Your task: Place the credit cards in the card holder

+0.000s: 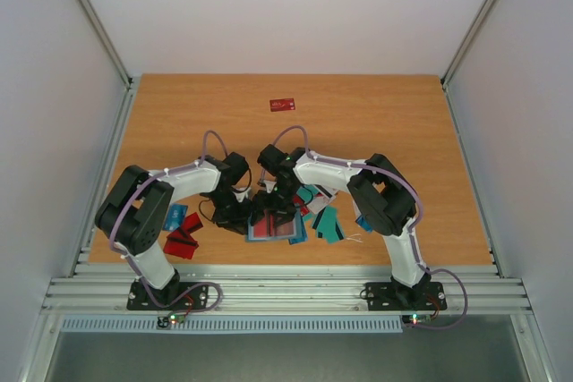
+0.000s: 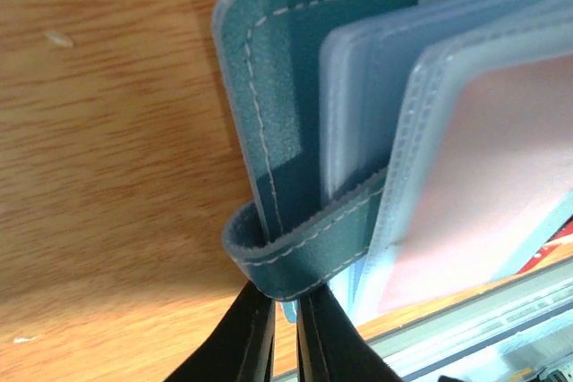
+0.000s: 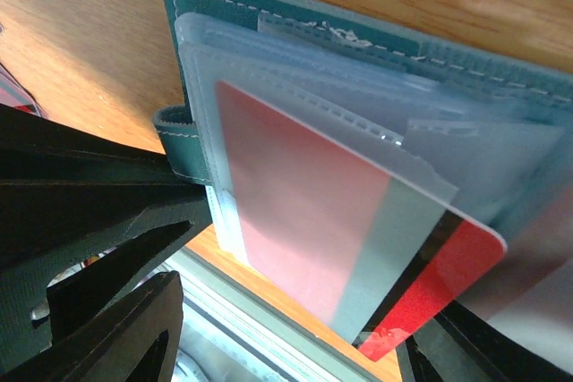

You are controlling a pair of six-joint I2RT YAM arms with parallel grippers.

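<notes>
The teal card holder (image 1: 285, 232) lies open near the table's front edge, with its light blue-grey pockets showing (image 2: 376, 87). My left gripper (image 2: 286, 303) is shut on the holder's edge, just under its teal strap loop (image 2: 295, 252). A red card with a black stripe (image 3: 448, 266) sits mostly inside a translucent pocket (image 3: 304, 212), with one corner sticking out. My right gripper (image 3: 295, 339) is open, its fingers either side of the card's near end. More credit cards lie loose: red ones (image 1: 183, 237) to the left, teal ones (image 1: 328, 223) to the right.
A single red card (image 1: 283, 104) lies far back on the wooden table (image 1: 394, 123). The aluminium rail (image 1: 286, 288) runs along the front edge just below the holder. The two arms crowd together over the holder.
</notes>
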